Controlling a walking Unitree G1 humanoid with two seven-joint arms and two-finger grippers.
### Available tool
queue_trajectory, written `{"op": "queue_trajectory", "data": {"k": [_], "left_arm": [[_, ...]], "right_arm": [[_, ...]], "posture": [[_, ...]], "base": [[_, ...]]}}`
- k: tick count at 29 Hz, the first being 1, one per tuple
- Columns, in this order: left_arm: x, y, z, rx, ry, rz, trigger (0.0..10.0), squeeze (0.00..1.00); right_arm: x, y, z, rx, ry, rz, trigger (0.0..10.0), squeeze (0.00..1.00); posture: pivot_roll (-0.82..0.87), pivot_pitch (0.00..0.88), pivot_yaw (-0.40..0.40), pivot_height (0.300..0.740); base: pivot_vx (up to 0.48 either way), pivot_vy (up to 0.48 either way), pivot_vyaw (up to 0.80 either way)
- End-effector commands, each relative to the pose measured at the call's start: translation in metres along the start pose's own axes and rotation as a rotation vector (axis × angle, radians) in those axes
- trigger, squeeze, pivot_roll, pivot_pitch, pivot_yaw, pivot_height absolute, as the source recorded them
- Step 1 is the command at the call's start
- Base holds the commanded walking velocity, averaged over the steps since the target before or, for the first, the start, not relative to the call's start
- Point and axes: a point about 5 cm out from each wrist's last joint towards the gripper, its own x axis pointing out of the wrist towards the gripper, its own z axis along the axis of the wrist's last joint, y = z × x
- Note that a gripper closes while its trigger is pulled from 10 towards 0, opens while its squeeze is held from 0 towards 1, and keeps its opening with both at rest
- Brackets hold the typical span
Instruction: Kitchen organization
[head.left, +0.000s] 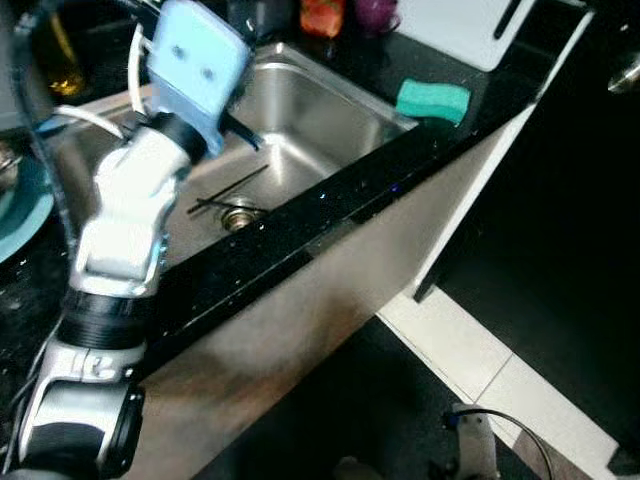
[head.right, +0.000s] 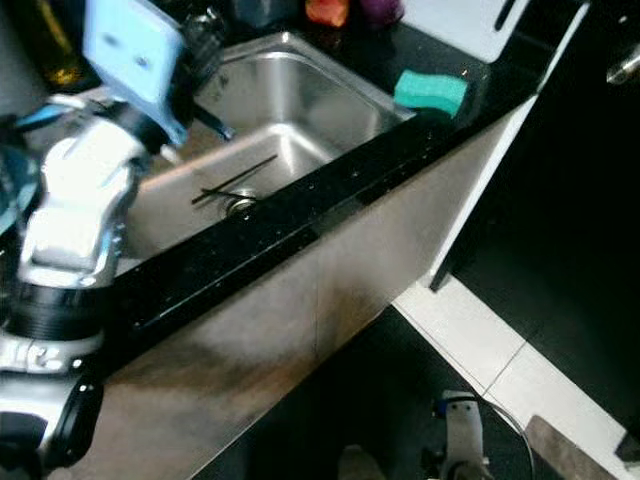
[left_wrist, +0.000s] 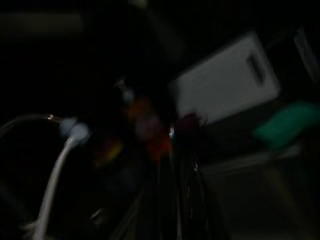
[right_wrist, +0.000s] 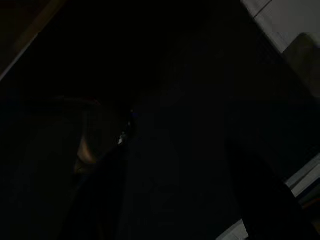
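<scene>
Silver and jointed, the left arm (head.left: 120, 250) rose along the left edge of the frame, its pale blue wrist block at upper left; the left gripper (head.left: 240, 133) reached over the stainless steel sink basin (head.left: 330, 120), though whether its black fingers were spread or pressed together I could not tell. Thin black chopsticks (head.left: 228, 190) lay on the basin floor beside the round drain (head.left: 238, 217). Farther right, a green rectangular sponge (head.left: 432, 99) sat on the black speckled countertop (head.left: 400, 170), below a white cutting board (head.left: 470, 25).
</scene>
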Motion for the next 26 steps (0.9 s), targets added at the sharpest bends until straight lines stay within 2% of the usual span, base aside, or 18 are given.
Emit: {"op": "queue_trajectory", "data": {"k": [1, 4, 7, 15, 17, 21, 24, 26], "left_arm": [[0.002, -0.001, -0.008, 0.075, 0.032, -0.028, 10.0, 0.0], [0.008, -0.016, -0.018, 0.071, 0.068, -0.127, 10.0, 0.0], [0.01, -0.031, -0.031, 0.122, 0.139, -0.235, 10.0, 0.0], [0.009, -0.038, -0.061, 0.175, 0.294, -0.307, 10.0, 0.0], [0.01, -0.037, -0.064, 0.202, 0.297, -0.315, 10.0, 0.0], [0.012, -0.036, -0.067, 0.189, 0.308, -0.317, 10.0, 0.0], [0.01, -0.039, -0.084, 0.116, 0.399, -0.316, 10.0, 0.0], [0.008, -0.041, -0.09, 0.089, 0.426, -0.316, 10.0, 0.0]], "right_arm": [[-0.001, -0.003, -0.004, -0.011, 0.009, -0.012, 10.0, 0.0], [-0.001, -0.003, -0.004, -0.011, 0.01, -0.013, 10.0, 0.0], [-0.001, -0.003, -0.004, -0.023, 0.016, -0.018, 10.0, 0.0], [-0.001, -0.002, -0.005, -0.024, 0.014, -0.015, 10.0, 0.0], [-0.001, -0.002, -0.006, -0.025, 0.014, -0.016, 10.0, 0.0], [-0.001, -0.002, -0.006, -0.024, 0.013, -0.016, 10.0, 0.0], [-0.001, -0.002, -0.007, -0.02, 0.011, -0.018, 10.0, 0.0], [-0.002, -0.002, -0.007, -0.019, 0.01, -0.019, 10.0, 0.0]], "posture": [[-0.01, 0.131, 0.008, 0.74], [-0.01, 0.132, 0.009, 0.74], [-0.01, 0.135, 0.011, 0.74], [-0.01, 0.145, 0.019, 0.74], [-0.01, 0.148, 0.022, 0.74], [-0.02, 0.153, 0.028, 0.74], [-0.02, 0.155, 0.034, 0.74], [-0.03, 0.158, 0.033, 0.74]], "base": [[0.0, 0.0, 0.0], [0.0, 0.0, 0.0], [0.0, 0.0, 0.0], [0.0, 0.0, 0.0], [0.0, 0.0, 0.0], [0.0, 0.0, 0.0], [0.0, 0.0, 0.0], [0.0, 0.0, 0.0]]}}
